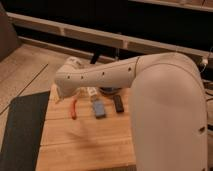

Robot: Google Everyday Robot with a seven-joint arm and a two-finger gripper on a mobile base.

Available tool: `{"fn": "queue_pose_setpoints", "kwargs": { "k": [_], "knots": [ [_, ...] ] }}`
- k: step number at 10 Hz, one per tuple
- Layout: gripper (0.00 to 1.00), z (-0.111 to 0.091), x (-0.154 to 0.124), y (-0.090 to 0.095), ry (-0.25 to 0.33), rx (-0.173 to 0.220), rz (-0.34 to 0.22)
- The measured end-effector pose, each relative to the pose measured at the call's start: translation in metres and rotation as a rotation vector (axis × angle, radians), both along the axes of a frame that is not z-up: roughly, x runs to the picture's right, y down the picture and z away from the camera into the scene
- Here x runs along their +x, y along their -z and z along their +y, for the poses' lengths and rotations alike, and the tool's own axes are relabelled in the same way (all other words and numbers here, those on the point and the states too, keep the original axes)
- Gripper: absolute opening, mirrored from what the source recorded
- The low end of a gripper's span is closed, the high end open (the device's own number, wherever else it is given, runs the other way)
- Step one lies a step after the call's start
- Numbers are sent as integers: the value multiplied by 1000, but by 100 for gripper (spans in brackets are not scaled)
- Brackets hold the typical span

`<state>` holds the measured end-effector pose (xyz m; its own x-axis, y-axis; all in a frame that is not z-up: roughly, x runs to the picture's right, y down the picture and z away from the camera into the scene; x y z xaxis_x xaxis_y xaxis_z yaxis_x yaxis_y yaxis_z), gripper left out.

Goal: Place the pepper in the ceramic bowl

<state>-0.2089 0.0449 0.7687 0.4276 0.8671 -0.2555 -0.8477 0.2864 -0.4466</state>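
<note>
Red-orange, the pepper [74, 107] lies loose on the wooden table [85, 145], just below the gripper [64, 91] at the arm's far end. We cannot tell whether the gripper is spread or closed. The ceramic bowl [111, 90] peeks out farther to its right. We judge that pickup and placing both remain.

Light: dim and warm, falling from above.
Brightest: top of the robot arm [100, 77] and the wooden table [85, 145].
Shadow: soft under the arm; the background is dark.
Gripper: hidden behind the arm.
</note>
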Motion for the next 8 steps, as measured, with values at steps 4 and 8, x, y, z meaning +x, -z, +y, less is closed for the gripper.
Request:
{"fn": "queue_pose_setpoints", "kwargs": {
  "k": [4, 8],
  "knots": [
    [65, 1, -2, 0, 2, -2, -3],
    [65, 5, 2, -11, -2, 1, 6]
  ]
}}
